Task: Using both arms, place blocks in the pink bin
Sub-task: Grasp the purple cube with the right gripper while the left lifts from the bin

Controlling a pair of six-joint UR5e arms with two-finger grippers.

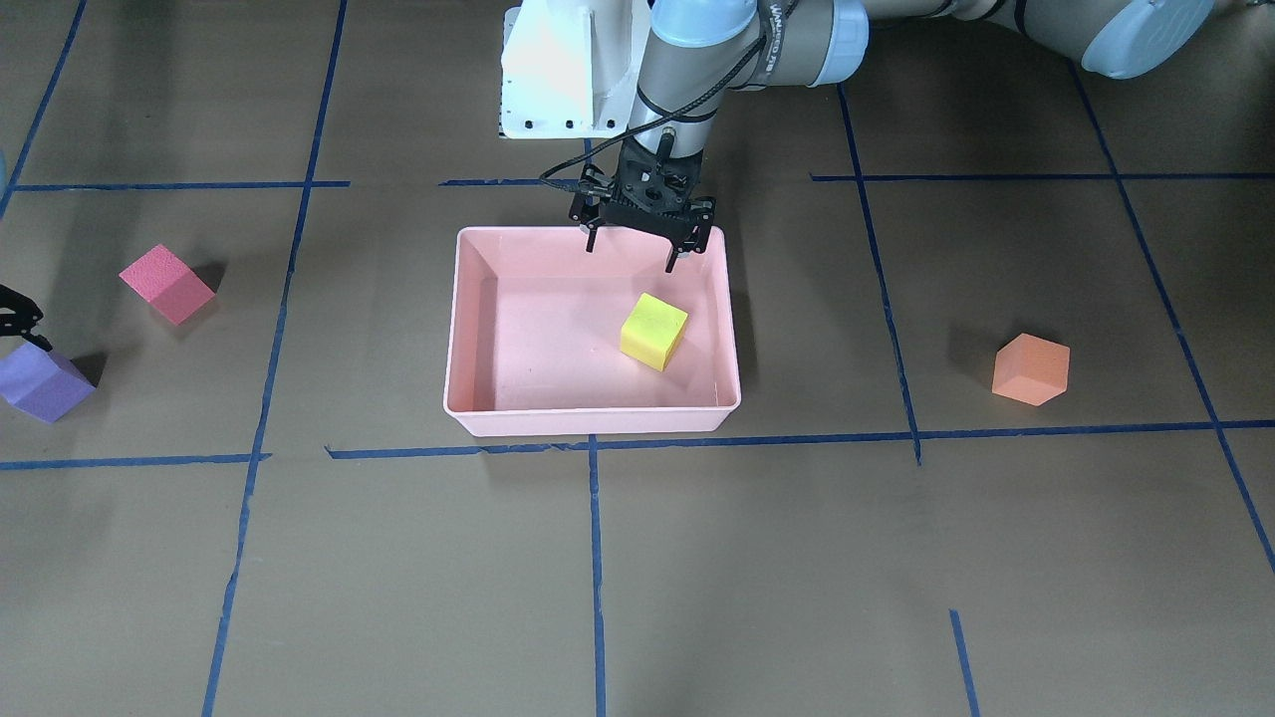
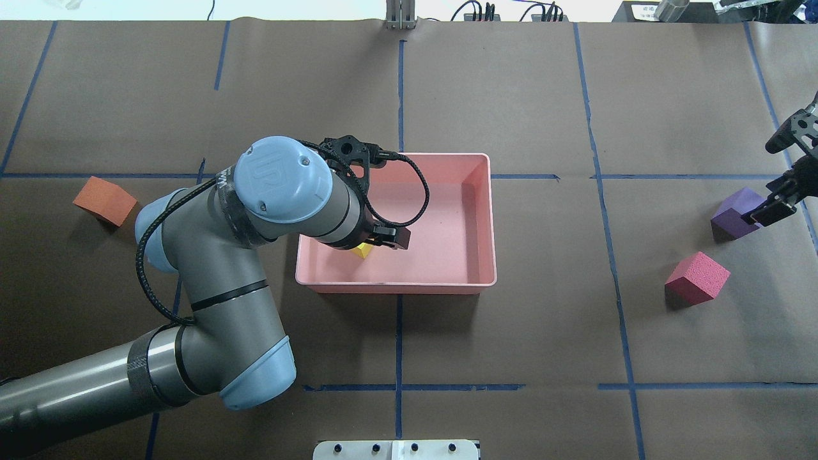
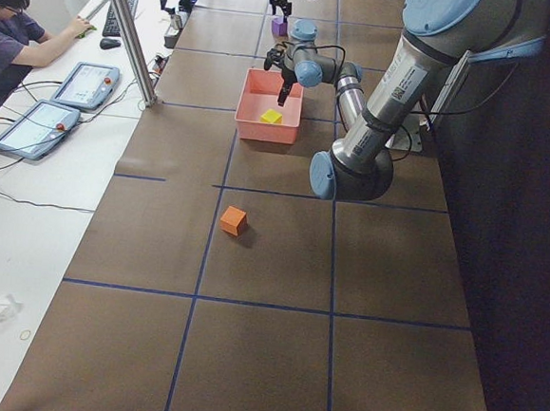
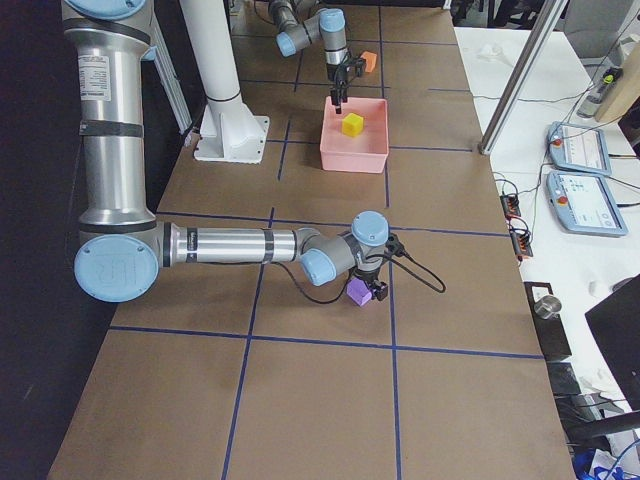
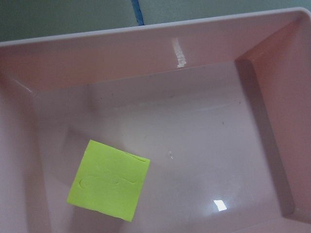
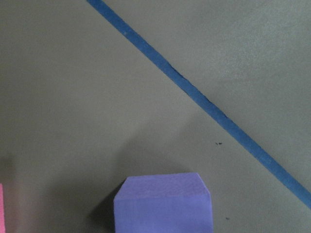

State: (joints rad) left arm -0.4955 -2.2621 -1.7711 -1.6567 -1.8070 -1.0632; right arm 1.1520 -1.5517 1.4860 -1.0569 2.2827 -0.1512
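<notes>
My left gripper hangs released over the bin, yellow block inside. My right gripper is open; it should straddle the purple block squarely.

Brown-papered table, gridded with blue tape, bearing the pink bin centrally; orange block, red-pink block and purple block lie apart.

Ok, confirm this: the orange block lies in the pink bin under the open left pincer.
Wrong colour. The yellow block lies in the pink bin under the open left pincer; the orange block sits out on the table. The exterior front-facing view shows it.
</notes>
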